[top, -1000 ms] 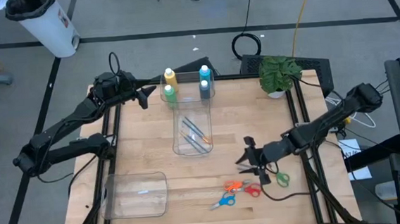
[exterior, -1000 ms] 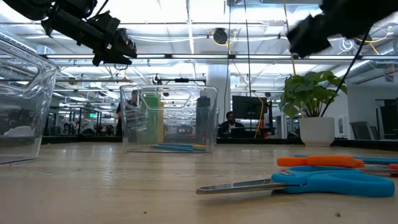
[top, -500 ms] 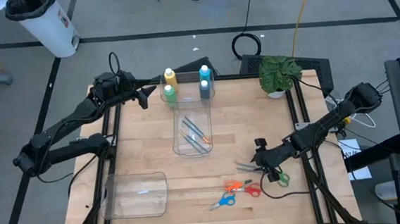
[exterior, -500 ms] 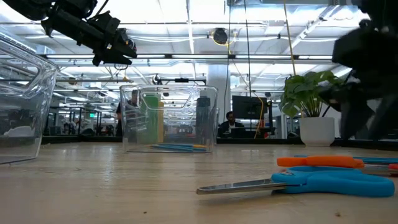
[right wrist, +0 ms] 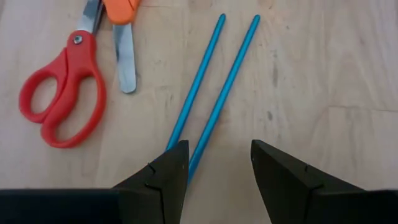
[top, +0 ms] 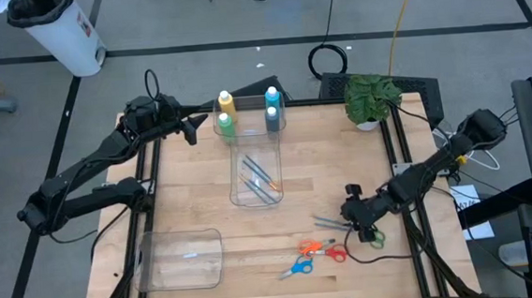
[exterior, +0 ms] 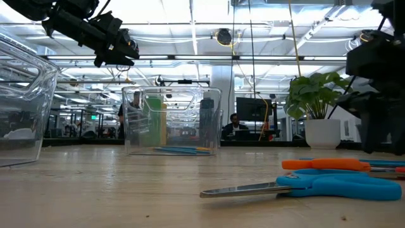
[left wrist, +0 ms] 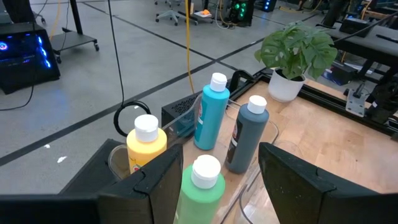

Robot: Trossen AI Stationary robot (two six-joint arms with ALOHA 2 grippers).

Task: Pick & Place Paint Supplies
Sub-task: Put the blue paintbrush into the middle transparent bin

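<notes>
Now right claw [right wrist: 213,163] spread, empty, straddling two blue brushes [right wrist: 217,81] on table.

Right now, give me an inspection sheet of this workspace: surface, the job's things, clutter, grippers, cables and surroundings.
Surface: wooden table.
Job's things: four paint bottles at the far edge; brushes in the clear bin; two blue brushes loose on the wood.
Clutter: red scissors, blue scissors, potted plant, second clear bin.
Grippers: left gripper open, raised beside the bottles; right gripper open, low over the two blue brushes.
Cables: coiled cable on the floor.
Surroundings: white bin; person seated far behind.
</notes>
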